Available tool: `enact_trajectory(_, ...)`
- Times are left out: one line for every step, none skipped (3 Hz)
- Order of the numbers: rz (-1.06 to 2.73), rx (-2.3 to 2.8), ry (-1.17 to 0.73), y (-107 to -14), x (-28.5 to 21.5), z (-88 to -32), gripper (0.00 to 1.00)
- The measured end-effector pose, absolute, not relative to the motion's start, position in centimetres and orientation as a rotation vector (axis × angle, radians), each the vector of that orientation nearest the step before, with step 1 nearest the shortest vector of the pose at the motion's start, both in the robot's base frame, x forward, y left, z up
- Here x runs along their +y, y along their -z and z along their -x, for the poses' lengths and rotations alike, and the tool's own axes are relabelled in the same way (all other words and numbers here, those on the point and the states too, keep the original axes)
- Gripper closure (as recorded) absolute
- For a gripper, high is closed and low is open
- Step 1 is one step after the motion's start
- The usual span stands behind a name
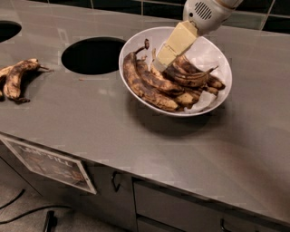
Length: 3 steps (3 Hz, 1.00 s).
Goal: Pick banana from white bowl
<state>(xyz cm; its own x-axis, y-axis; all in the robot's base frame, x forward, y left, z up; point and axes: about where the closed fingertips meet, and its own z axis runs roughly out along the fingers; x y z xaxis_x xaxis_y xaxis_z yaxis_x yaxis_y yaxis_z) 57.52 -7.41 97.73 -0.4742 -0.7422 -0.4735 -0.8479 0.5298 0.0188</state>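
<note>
The white bowl [206,50] sits on the grey counter, right of centre, and is level. Several overripe, brown-spotted bananas [149,87] lie in it, curved along the left and front wall, on a white paper lining. My gripper [159,60] reaches down from the top of the view on a white wrist [205,12]. Its cream-coloured tip is inside the bowl, at the stem ends of the bananas on the left side. No banana is lifted out of the bowl.
A round hole [93,55] opens in the counter just left of the bowl, and part of another [7,31] is at the far left. Two or three brown bananas [16,77] lie on the counter at the left. Cabinet drawers and a label [50,165] are below the front edge.
</note>
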Motion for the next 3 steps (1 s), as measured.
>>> enact_trajectory(1.261, 2.363, -0.361, -97.39, -6.90, -57.82, 0.00)
enact_trajectory(1.218, 2.389, -0.335, -97.12, -6.32, -58.31, 0.00)
enact_trajectory(1.153, 2.424, -0.296, -96.62, -6.07, -58.79, 0.00)
